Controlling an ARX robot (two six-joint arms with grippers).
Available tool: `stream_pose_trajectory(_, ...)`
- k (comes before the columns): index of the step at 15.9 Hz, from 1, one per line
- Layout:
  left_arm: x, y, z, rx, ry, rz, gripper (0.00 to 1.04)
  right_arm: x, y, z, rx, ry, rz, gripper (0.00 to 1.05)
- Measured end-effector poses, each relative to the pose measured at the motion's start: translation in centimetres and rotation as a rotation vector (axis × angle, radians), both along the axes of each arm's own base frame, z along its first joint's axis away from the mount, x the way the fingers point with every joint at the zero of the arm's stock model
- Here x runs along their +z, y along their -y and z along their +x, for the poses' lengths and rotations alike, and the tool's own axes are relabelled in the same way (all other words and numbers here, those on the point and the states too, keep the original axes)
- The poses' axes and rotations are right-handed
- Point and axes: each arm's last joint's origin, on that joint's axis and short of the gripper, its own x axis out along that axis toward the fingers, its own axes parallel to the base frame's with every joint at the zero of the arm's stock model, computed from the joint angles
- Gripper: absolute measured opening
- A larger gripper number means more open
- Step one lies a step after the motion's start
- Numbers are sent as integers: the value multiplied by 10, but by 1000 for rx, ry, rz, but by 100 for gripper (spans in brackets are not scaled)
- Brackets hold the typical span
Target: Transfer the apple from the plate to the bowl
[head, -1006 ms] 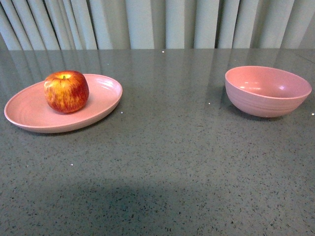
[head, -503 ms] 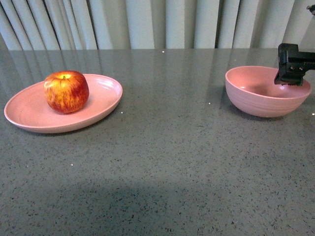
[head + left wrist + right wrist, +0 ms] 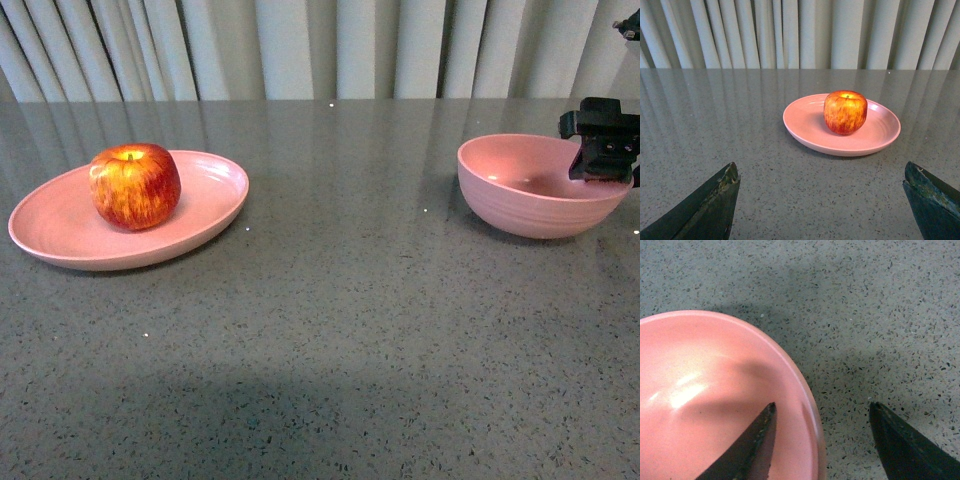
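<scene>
The grey speckled table [image 3: 350, 330] runs under both grippers, and a pale pleated curtain [image 3: 300, 45] hangs past its far edge, ahead of them

The plate [image 3: 805, 125] lies flat on the table straight ahead of the left gripper [image 3: 821, 167] and well apart from it. In the left wrist view it sits roughly centred between the two dark fingers. This gripper is spread wide and holds nothing, with only bare table between its tips

The bowl [image 3: 520, 205] stands upright on the table right below the right gripper [image 3: 603, 165], far off to the side of the left one. The right gripper hangs over the bowl's outer edge, the side away from the plate. Its jaws are spread apart with nothing pinched between them. In the right wrist view the bowl [image 3: 700, 405] has its rim passing between the fingers, so one finger is over the pink inside and the other is outside, over the table. I cannot tell whether either finger touches the rim

The apple [image 3: 135, 186] sits on the plate near its middle, stem up. It is ahead of the left gripper and clear of it, and well apart from the right gripper and the bowl
</scene>
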Motion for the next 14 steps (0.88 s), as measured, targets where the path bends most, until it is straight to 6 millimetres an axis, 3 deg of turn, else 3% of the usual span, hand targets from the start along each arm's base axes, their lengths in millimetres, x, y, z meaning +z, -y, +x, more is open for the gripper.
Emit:
stream_pose_trajectory(6,0,0,0,0,0,0,98,2,-2,1,4,2,16,3)
stream_pose_trajectory(11,0,0,0,0,0,0,98,12,-3,-2,3,16,42,3)
stream_pose_trajectory(14,0,0,0,0,0,0,98,42,-6,-6,24,91,79,3)
